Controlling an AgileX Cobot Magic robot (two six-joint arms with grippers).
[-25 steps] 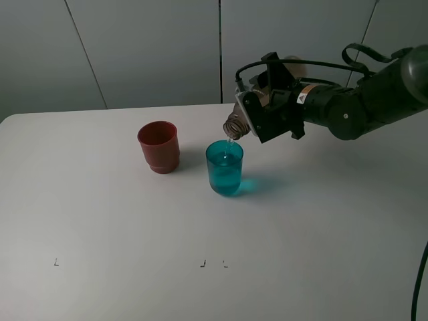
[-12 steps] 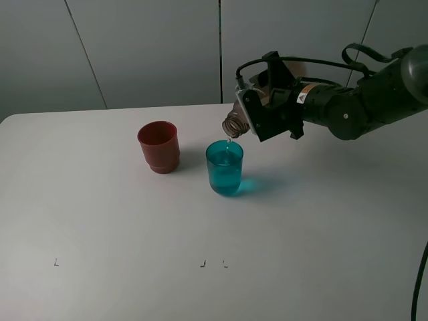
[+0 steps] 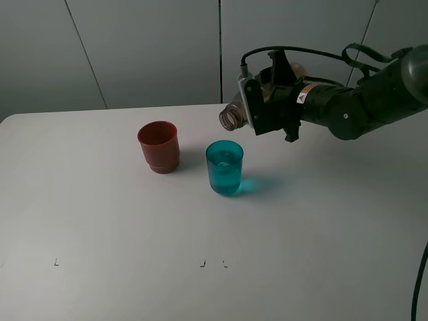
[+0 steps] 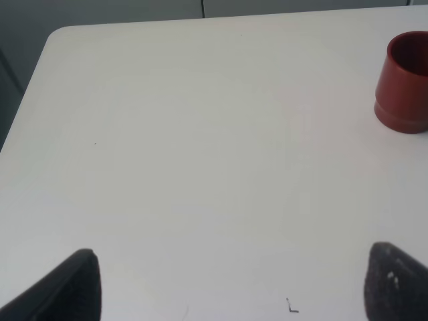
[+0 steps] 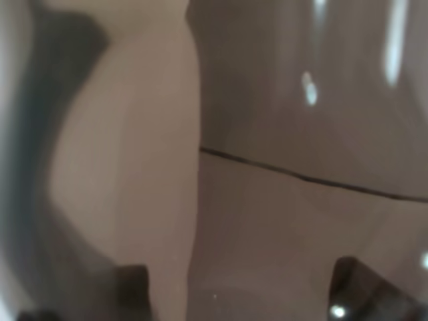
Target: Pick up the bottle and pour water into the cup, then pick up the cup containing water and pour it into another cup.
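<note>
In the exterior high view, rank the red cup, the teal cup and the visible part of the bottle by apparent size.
1. red cup and teal cup: about alike. The red looks slightly wider, the teal stands slightly nearer the camera, so I won't rank them.
2. bottle: smallest as seen; only its neck shows clearly.

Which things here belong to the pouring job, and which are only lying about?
Job: smoky grey-brown translucent plastic bottle, in the right gripper; teal translucent plastic tumbler; opaque dark-red plastic cup.
Lying about: small black corner marks on the white table.
</note>
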